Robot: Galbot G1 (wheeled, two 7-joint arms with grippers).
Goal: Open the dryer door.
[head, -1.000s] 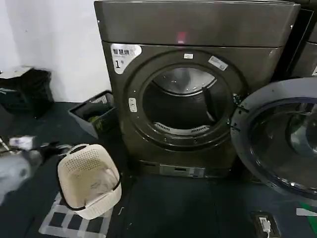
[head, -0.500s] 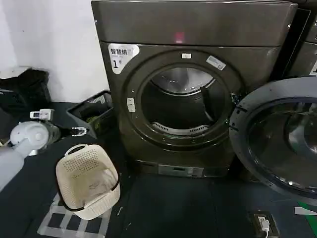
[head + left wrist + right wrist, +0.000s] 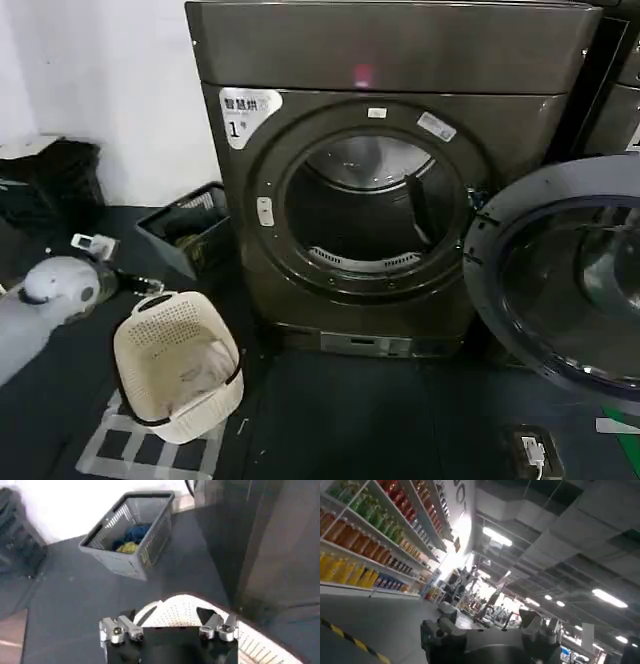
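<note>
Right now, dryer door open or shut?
Open. The dryer door is swung wide to the right on its hinge, grey inner side showing, and the drum opening is fully exposed.

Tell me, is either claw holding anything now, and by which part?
Nothing is held. The left claw is open and empty above the white basket. The right claw is open too. The dryer door already stands open.

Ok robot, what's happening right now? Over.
Left gripper open, empty, above the white laundry basket. Right gripper open, empty. Dryer door swung wide open, drum exposed. Nothing blocking.
</note>
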